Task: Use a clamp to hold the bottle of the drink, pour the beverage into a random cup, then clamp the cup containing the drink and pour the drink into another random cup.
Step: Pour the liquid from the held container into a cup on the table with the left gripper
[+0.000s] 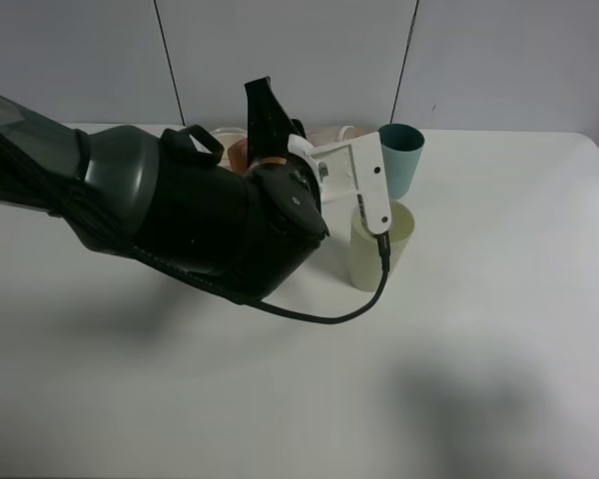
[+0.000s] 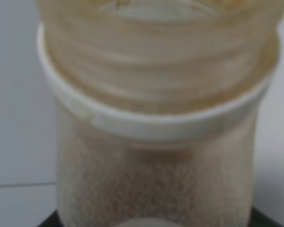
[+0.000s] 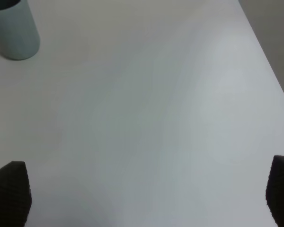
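high: down onto table [image 1: 479,379] | left wrist: bottle [image 2: 156,179] close-up | right wrist: shares teal cup [image 3: 16,33]

Bottle [image 2: 156,184] translucent, brownish-amber tint, grainy speckle on body; white ring round neck. Tumbler [image 1: 364,264] pale yellow-green, plain. Cup [image 1: 404,165] teal, darker inside. Tabletop [image 1: 499,329] plain white. My L arm [image 1: 180,215] black & dark grey, w/ white bracket [image 1: 344,160] and black cable [image 1: 319,318]. R pads [image 3: 12,194] black, fine cross-hatch.
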Action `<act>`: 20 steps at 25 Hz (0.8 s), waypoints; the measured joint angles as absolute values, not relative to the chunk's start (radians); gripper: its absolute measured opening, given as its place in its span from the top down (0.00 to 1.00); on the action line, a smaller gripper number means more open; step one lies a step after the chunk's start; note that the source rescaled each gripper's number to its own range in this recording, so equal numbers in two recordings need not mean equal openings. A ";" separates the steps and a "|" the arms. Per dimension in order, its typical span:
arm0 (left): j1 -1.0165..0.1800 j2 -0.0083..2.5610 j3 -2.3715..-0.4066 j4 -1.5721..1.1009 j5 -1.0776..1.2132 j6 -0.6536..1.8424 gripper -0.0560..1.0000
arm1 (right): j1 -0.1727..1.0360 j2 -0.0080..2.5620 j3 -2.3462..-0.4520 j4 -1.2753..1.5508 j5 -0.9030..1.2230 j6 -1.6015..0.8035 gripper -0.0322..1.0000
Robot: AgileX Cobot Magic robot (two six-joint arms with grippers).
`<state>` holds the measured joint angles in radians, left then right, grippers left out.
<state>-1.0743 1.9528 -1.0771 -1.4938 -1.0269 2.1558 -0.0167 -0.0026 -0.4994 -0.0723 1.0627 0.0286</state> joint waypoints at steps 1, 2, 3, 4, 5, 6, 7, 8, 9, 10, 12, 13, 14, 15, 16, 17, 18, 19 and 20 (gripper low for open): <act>-1.077 1.953 -1.077 -1.482 -1.027 2.160 0.92 | -0.017 -0.003 -0.499 -0.072 1.063 0.029 0.00; -1.078 1.953 -1.077 -1.471 -1.027 2.165 0.92 | -0.017 -0.003 -0.499 -0.072 1.063 0.029 0.00; -1.078 1.953 -1.077 -1.466 -1.027 2.170 0.92 | -0.017 -0.003 -0.499 -0.072 1.063 0.029 0.00; -1.078 1.953 -1.077 -1.462 -1.027 2.179 0.92 | -0.017 -0.003 -0.499 -0.072 1.063 0.029 0.00; -1.078 1.953 -1.077 -1.460 -1.027 2.190 0.92 | -0.017 -0.003 -0.499 -0.072 1.063 0.029 0.00; -1.078 1.953 -1.077 -1.457 -1.027 2.202 0.92 | -0.017 -0.003 -0.499 -0.072 1.063 0.029 0.00; -1.078 1.953 -1.077 -1.455 -1.027 2.223 0.92 | -0.017 -0.003 -0.499 -0.072 1.063 0.029 0.00; -1.078 1.953 -1.077 -1.452 -1.027 2.230 0.92 | -0.017 -0.003 -0.499 -0.072 1.063 0.029 0.00; -1.078 1.953 -1.077 -1.449 -1.027 2.237 0.92 | -0.017 -0.003 -0.499 -0.072 1.063 0.029 0.00; -1.078 1.953 -1.077 -1.443 -1.027 2.241 0.92 | -0.017 -0.003 -0.499 -0.072 1.063 0.029 0.00; -1.078 1.953 -1.077 -1.432 -1.027 2.249 0.92 | -0.017 -0.003 -0.499 -0.072 1.063 0.029 0.00; -1.078 1.953 -1.077 -1.427 -1.027 2.254 0.92 | -0.017 -0.003 -0.499 -0.072 1.063 0.029 0.00; -1.078 1.953 -1.077 -1.421 -1.027 2.259 0.92 | -0.017 -0.003 -0.499 -0.072 1.063 0.029 0.00; -1.078 1.953 -1.077 -1.416 -1.028 2.265 0.92 | -0.017 -0.003 -0.499 -0.072 1.063 0.029 0.00; -1.078 1.953 -1.077 -1.410 -1.028 2.272 0.92 | -0.017 -0.003 -0.499 -0.072 1.063 0.029 0.00; -1.078 1.953 -1.077 -1.404 -1.029 2.277 0.92 | -0.017 -0.003 -0.499 -0.072 1.063 0.029 0.00; -1.078 1.953 -1.077 -1.397 -1.030 2.282 0.92 | -0.017 -0.003 -0.499 -0.072 1.063 0.029 0.00; -1.078 1.953 -1.077 -1.387 -1.031 2.284 0.92 | -0.017 -0.003 -0.499 -0.072 1.063 0.029 0.00; -1.078 1.953 -1.077 -1.376 -1.033 2.286 0.92 | -0.017 -0.003 -0.499 -0.072 1.063 0.029 0.00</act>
<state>-1.0778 1.9528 -1.0771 -1.3761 -1.0326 2.2856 -0.0167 -0.0026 -0.4994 -0.0723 1.0627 0.0286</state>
